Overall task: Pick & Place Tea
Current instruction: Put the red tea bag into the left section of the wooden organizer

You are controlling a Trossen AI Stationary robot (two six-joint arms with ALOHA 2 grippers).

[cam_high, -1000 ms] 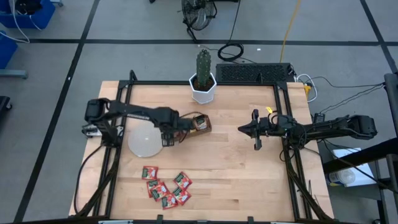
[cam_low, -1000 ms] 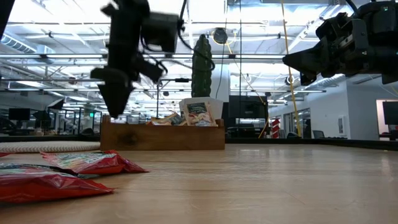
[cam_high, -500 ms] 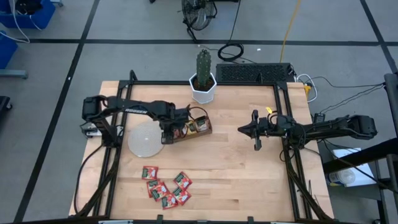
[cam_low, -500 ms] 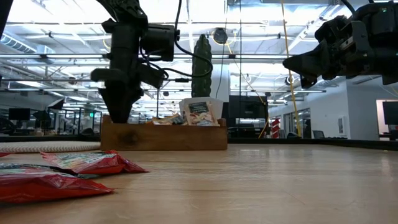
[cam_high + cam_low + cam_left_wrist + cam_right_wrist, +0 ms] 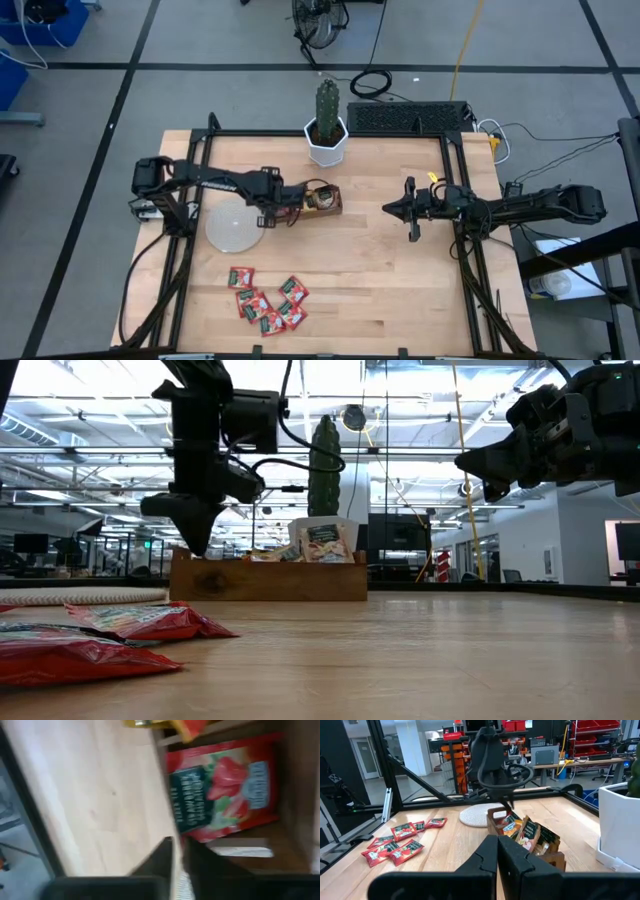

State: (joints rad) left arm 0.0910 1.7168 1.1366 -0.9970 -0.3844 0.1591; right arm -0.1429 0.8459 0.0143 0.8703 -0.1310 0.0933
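Tray (image 5: 312, 204) is my landmark here: the long brown wooden box sits just in front of the white pot (image 5: 327, 142) with the cactus (image 5: 327, 100), and right beside the round pale grey disc (image 5: 235, 227). My left gripper (image 5: 268, 212) hangs over the tray's disc-side end, pointing down into that end compartment, where a red-and-green tea sachet (image 5: 225, 790) with strawberry print lies flat on the wooden floor. My own wrist camera shows my two fingers (image 5: 192, 865) drawn close together with only a thin slit between them, and nothing is pinched in that slit; the sachet lies just beyond the fingertips, apart from them. In the low view the same gripper (image 5: 195, 530) hovers just above the tray's rim (image 5: 268, 578), and further sachets (image 5: 322, 542) stand upright in the other compartments, one whitish with dark print. Well in front of the tray, near the table's front edge, a loose cluster of red sachets (image 5: 268, 301) lies on the bare wood. My right gripper (image 5: 412, 209) waits well to the other side of the tray, raised off the table, its fingers pressed fully together and empty.
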